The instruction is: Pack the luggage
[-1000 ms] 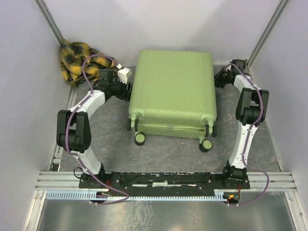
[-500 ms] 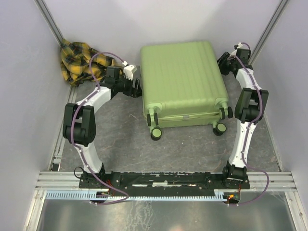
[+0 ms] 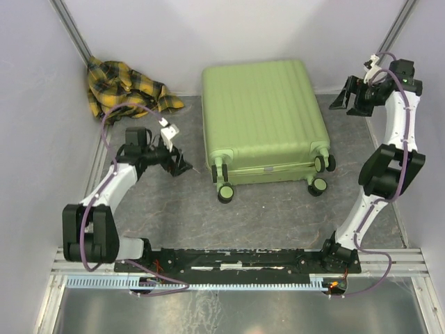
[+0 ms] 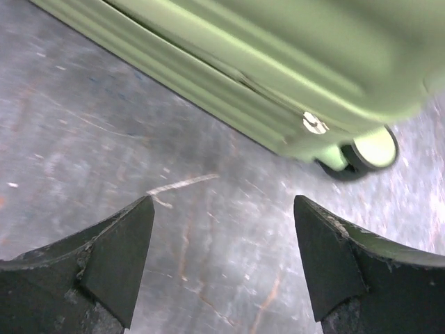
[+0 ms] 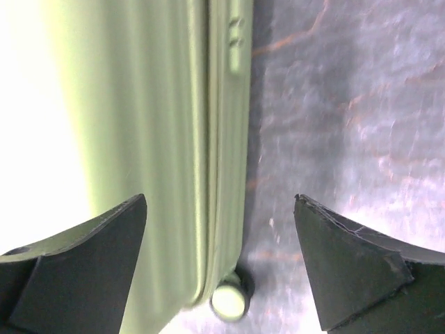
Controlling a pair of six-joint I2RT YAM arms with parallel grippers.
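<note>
The grey surface (image 3: 264, 216) carries everything. On it the luggage (image 3: 264, 118) lies flat and closed, ribbed shell up. It sits in the middle of the far half, its top end toward the far edge and its wheels toward the near edge.

My left arm (image 3: 115, 184) reaches in from the left edge. My left jaws sit low over bare surface, just left of the luggage's near left corner and apart from it. They stand wide open and hold nothing. Past their tips I see the luggage's lower side and one wheel.

My right arm (image 3: 393, 139) stands tall by the right edge. My right jaws hang near the far right corner, beside the luggage's right side and clear of it. They too are spread wide and empty, looking down on the shell's edge and the bare strip next to it.

A yellow plaid cloth (image 3: 122, 87) is heaped in the far left corner, well apart from the luggage.

Two green wheels (image 3: 224, 193) show nearest the near edge.
</note>
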